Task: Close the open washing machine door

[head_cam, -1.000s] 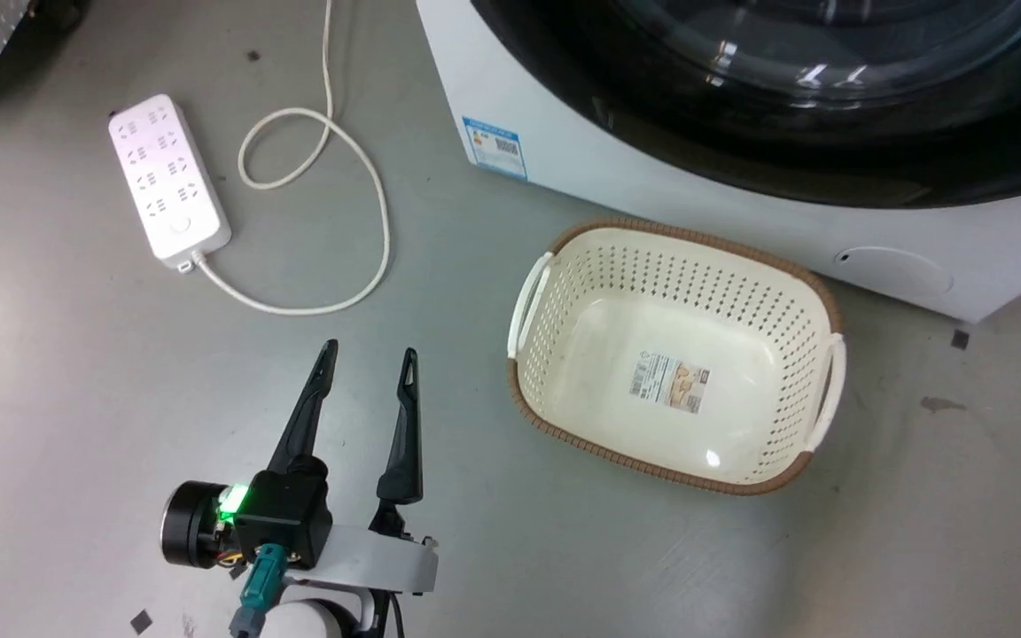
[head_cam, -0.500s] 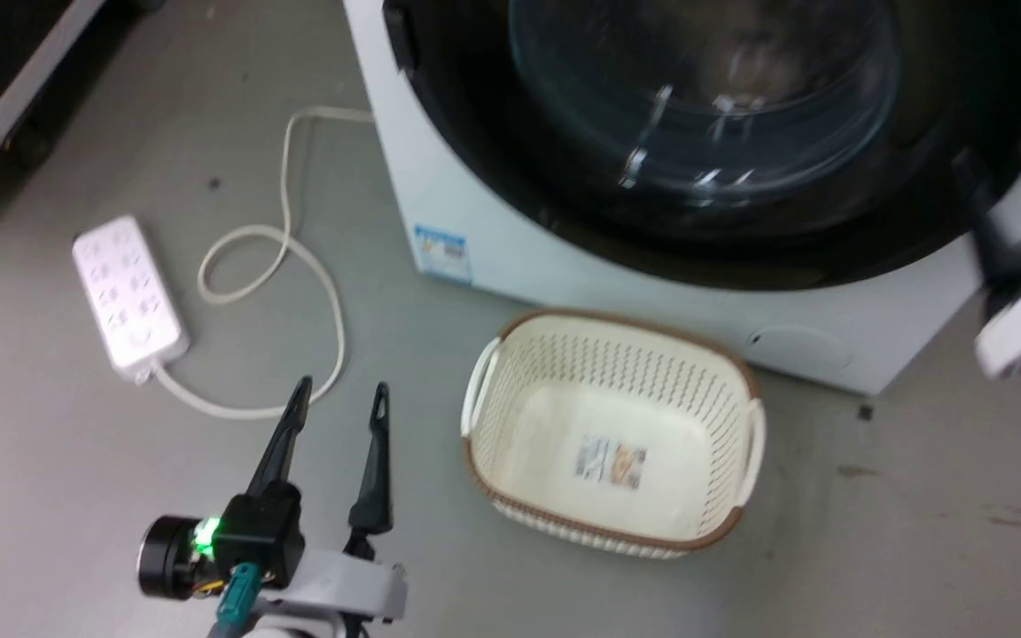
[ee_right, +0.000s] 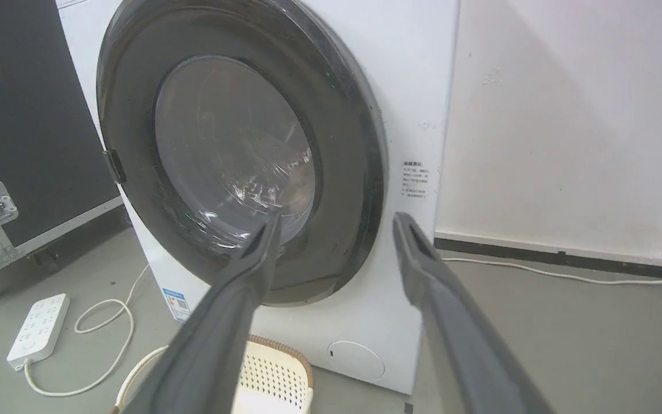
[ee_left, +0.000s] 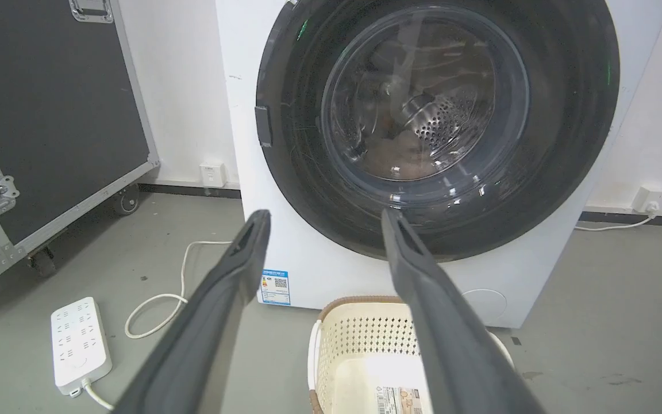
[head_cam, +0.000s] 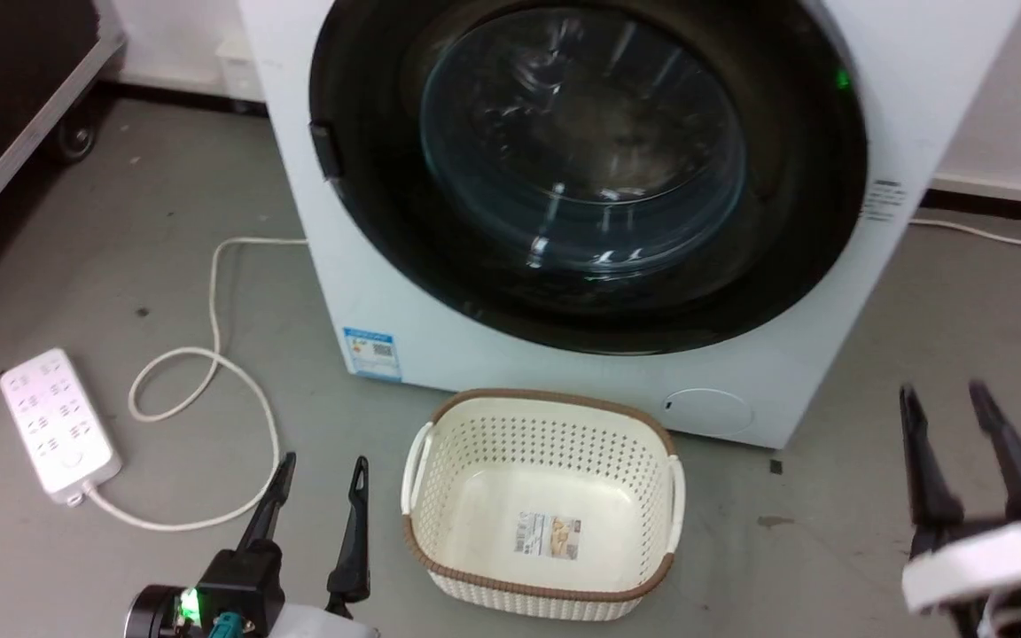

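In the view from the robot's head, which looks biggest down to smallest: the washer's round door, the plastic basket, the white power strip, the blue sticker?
1. washing machine door
2. basket
3. power strip
4. blue sticker
The gaps are plain, so nearness to the camera does not blur the order.

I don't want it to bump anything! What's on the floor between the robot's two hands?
A cream basket sits between the left hand and right hand, in the head view.
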`<state>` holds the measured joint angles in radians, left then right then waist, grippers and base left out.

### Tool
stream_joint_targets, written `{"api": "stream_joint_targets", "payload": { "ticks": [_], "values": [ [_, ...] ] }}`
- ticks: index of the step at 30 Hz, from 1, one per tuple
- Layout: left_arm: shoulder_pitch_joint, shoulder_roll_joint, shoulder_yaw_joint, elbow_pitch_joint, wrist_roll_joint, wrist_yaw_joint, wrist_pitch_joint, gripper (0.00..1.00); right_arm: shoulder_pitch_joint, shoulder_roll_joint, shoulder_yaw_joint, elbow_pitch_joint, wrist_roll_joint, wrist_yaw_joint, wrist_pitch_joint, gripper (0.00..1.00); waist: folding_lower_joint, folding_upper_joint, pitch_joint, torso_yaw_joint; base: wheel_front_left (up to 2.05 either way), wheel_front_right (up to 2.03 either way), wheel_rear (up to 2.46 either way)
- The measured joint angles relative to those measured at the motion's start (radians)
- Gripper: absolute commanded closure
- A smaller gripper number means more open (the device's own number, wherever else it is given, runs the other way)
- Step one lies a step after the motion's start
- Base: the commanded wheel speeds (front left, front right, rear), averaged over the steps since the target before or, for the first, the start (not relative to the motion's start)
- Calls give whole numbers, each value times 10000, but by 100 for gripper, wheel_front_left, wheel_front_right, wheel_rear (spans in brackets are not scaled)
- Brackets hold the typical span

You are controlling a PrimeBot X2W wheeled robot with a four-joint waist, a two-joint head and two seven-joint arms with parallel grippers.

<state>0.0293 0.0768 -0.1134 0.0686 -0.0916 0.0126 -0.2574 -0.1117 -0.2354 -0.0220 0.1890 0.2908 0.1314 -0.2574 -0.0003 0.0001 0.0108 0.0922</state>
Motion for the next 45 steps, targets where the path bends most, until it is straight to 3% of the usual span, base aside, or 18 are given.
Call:
{"api": "stream_joint_targets", "payload": {
  "ticks": [4,11,19,20,45],
  "values": [
    [117,0,17,222,-8,-105,0,0,1037,949,-454,-844,-838,0,0,0,2,-1,-113,-177,0,0,0],
    [186,-13,50,646,-10,-157,0,0,2149,1634,-811,-1348,-1783,0,0,0,3,0,-180,-375,0,0,0],
    [172,-71,221,800,-244,-318,0,0,2220,1770,-886,-1354,-1929,0,0,0,3,0,-168,-416,0,0,0],
    [174,-69,247,836,-293,-330,15,100,2219,1770,-876,-1352,-1931,0,2,100,3,-1,-168,-416,0,0,0],
    [167,-67,360,637,-167,-328,385,100,2175,1770,-709,-1363,-2034,0,370,100,3,-1,-158,-502,0,0,0]
  ]
}}
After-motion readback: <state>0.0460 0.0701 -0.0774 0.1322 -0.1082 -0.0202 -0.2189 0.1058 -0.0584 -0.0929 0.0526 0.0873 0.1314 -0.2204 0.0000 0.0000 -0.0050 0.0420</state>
